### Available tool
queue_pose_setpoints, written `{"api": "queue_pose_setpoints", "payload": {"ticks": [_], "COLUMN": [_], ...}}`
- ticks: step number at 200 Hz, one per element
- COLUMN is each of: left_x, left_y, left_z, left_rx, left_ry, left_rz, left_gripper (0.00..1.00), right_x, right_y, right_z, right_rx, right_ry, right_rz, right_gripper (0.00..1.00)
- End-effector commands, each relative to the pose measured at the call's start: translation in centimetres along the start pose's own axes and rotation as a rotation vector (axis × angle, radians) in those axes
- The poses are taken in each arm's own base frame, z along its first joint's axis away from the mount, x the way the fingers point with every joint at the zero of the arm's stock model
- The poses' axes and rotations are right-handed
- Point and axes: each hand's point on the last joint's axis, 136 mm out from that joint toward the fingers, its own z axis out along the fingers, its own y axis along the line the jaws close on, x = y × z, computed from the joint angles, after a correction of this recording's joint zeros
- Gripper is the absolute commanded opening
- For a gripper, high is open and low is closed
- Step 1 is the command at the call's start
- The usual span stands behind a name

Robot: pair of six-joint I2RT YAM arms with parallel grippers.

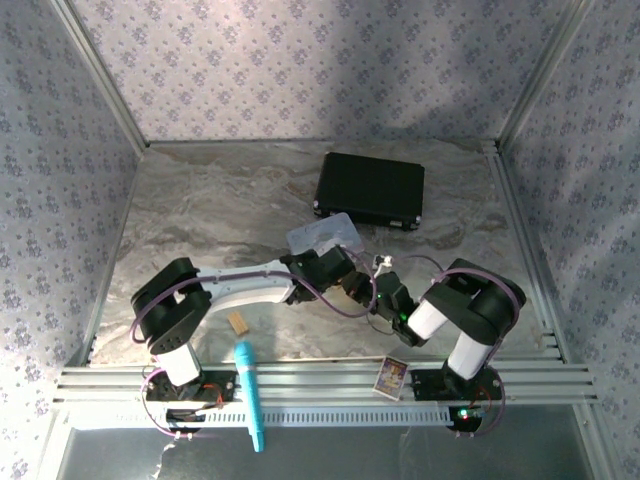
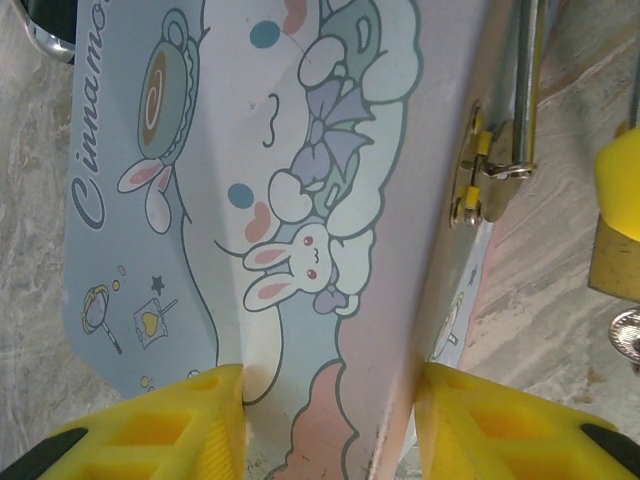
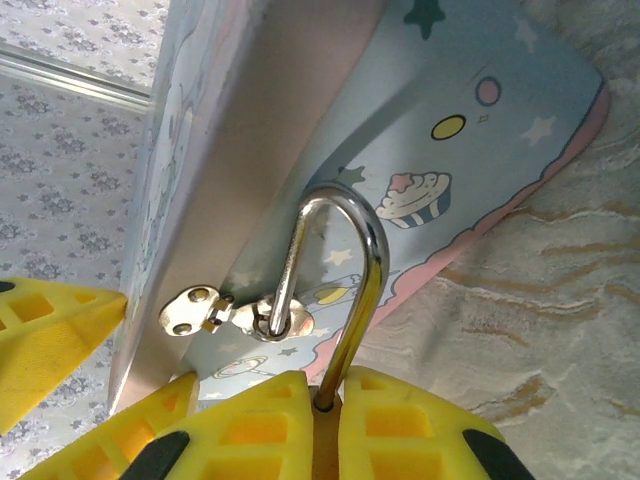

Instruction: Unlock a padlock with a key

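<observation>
The pastel cartoon tin (image 2: 300,200) is clamped between the yellow fingers of my left gripper (image 2: 330,400), which is shut on it. The padlock's silver shackle (image 3: 355,250) loops through the ring of the tin's hasp (image 3: 270,318). My right gripper (image 3: 330,400) is shut on the brass padlock body (image 3: 326,440), with one shackle leg running down between its fingers. In the left wrist view the padlock body (image 2: 618,255) shows at the right edge, with the silvery key (image 2: 630,335) under it. From above, both grippers (image 1: 345,275) (image 1: 385,290) meet by the tin (image 1: 322,235).
A black case (image 1: 370,190) lies behind the tin. A tan block (image 1: 237,322) sits near the left arm, a teal pen (image 1: 248,395) crosses the front rails, and a small card (image 1: 393,375) rests by the right base. Patterned walls enclose the marble table (image 1: 200,220).
</observation>
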Motion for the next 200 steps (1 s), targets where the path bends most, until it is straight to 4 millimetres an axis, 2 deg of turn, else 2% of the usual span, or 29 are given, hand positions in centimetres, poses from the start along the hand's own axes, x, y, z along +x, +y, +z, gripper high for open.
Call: {"api": "queue_pose_setpoints", "payload": {"ticks": [1, 18, 43, 66, 84, 116, 140, 176, 200], "left_x": [8.1, 8.2, 8.0, 7.9, 8.2, 8.1, 7.8, 7.6, 6.5], "left_y": [-3.7, -3.6, -3.5, -3.2, -2.7, -1.2, 0.2, 2.5, 3.1], "left_z": [1.9, 1.9, 1.7, 1.8, 2.0, 2.2, 2.4, 2.5, 2.1], "left_rx": [0.128, 0.124, 0.126, 0.112, 0.091, 0.048, -0.005, -0.07, -0.083], "left_ry": [0.282, 0.288, 0.282, 0.282, 0.3, 0.301, 0.307, 0.303, 0.247], "left_rz": [0.123, 0.129, 0.124, 0.126, 0.119, 0.089, 0.061, 0.005, -0.022], "left_gripper": [0.44, 0.44, 0.44, 0.44, 0.44, 0.46, 0.48, 0.59, 0.71], "right_x": [-1.5, -1.8, -2.0, -1.7, -0.1, 2.1, 3.7, 4.0, 3.5], "right_y": [-1.1, -1.7, -4.7, -3.7, -4.6, -8.1, -9.6, -10.3, -9.6], "right_z": [0.2, 0.0, -0.4, 0.3, 0.2, -1.8, -3.3, -6.1, -7.3], "right_rx": [0.077, 0.101, 0.237, 0.144, 0.181, 0.321, 0.407, 0.537, 0.579], "right_ry": [-0.06, -0.079, -0.104, -0.057, 0.034, 0.171, 0.332, 0.505, 0.592], "right_rz": [0.017, 0.051, 0.05, 0.062, 0.043, 0.061, 0.034, -0.08, -0.134], "right_gripper": [0.0, 0.0, 0.0, 0.0, 0.0, 0.0, 0.0, 0.0, 0.01]}}
